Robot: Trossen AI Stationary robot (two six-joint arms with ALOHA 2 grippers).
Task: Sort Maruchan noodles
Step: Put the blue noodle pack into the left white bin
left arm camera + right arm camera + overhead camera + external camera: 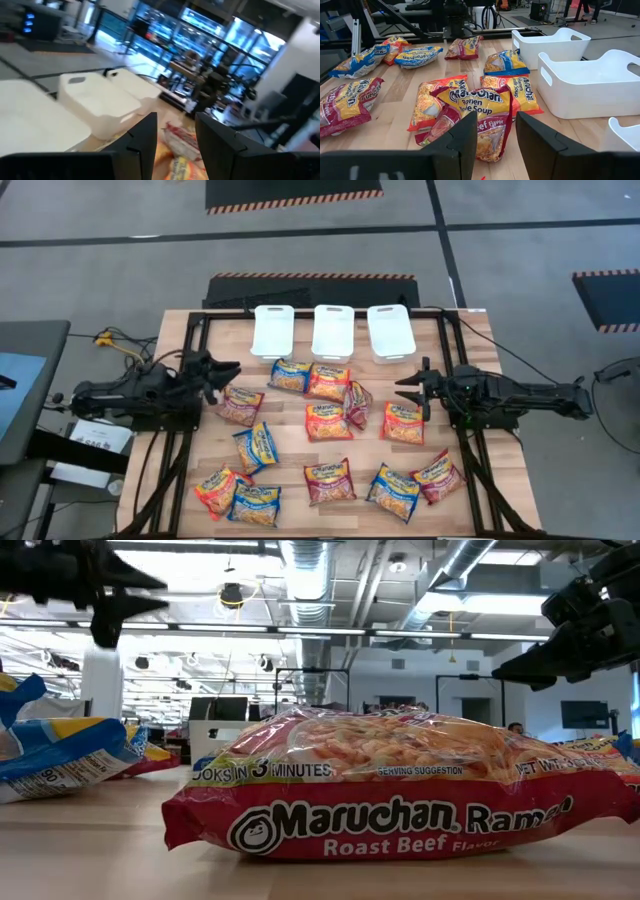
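From above, you have the Maruchan noodles scattered flat across the wooden tabletop, with three white trays in a row at the far edge, none holding a packet yet. Your left tool hovers at the left side near a dark red packet; your right tool hovers at the right, just beside an orange-red packet. Both are empty with fingers parted. Judging from this, sorting has not begun, so pick the packet nearest each tool first.

At table height, a Roast Beef packet lies flat and puffy. Its crinkly film looks slippery, so come straight down and pinch a raised edge or the middle bulge rather than scraping along the wood.

Through the left wrist camera, the fingers stand apart with nothing between them, looking towards the trays.

Through the right wrist camera, the open fingers frame a leaning, overlapping packet. Lift it clear of its neighbours before travelling, or you may drag them along.
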